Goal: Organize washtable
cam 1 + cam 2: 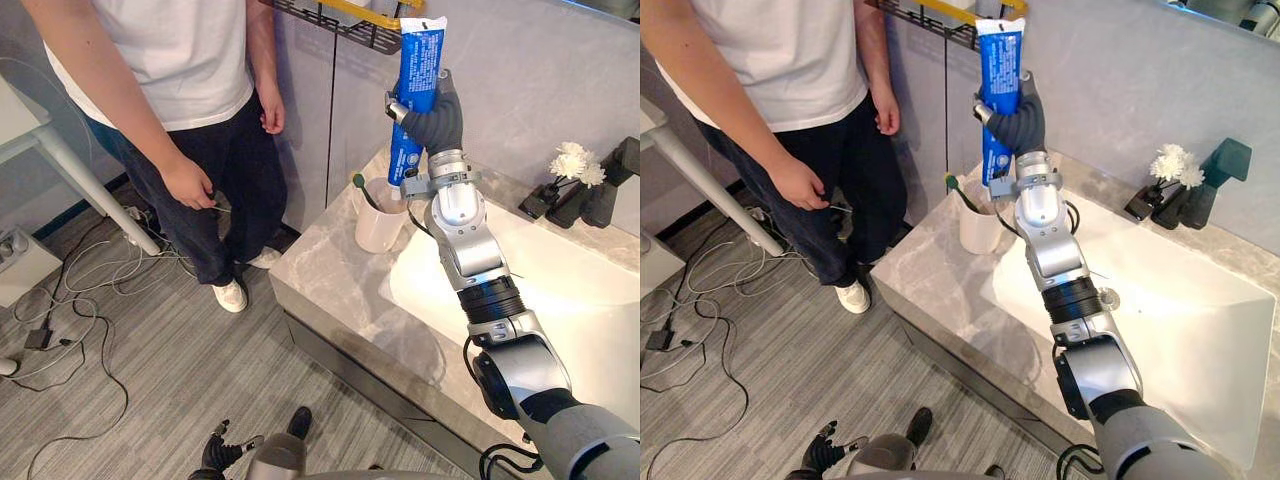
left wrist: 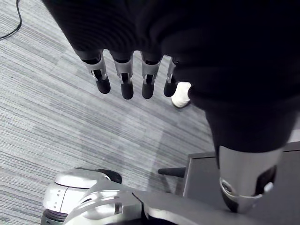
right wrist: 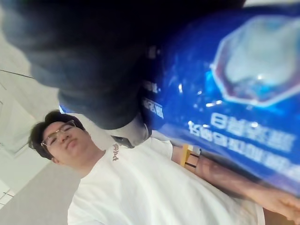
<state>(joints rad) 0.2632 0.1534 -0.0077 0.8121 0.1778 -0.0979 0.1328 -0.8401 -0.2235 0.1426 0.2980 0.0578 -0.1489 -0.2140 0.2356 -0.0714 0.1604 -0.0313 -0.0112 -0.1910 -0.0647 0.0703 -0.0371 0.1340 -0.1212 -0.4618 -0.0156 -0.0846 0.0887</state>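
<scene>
My right robot hand (image 1: pixel 437 118) grips the toothpaste tube (image 1: pixel 418 70) upright above the cup (image 1: pixel 378 228). Next, I judge, it needs lowering straight in. Left robot hand (image 2: pixel 124 77) hangs, fingers straight.

I see the right hand (image 1: pixel 438 118) raised, fingers (image 1: pixel 396 106) curled round a blue toothpaste tube (image 1: pixel 420 60) held upright above a white cup (image 1: pixel 380 228). The cup stands on the marble counter (image 1: pixel 320 272) beside the sink (image 1: pixel 580 290) and contains a toothbrush (image 1: pixel 362 188). A person (image 1: pixel 170 70) stands left of the counter.
</scene>
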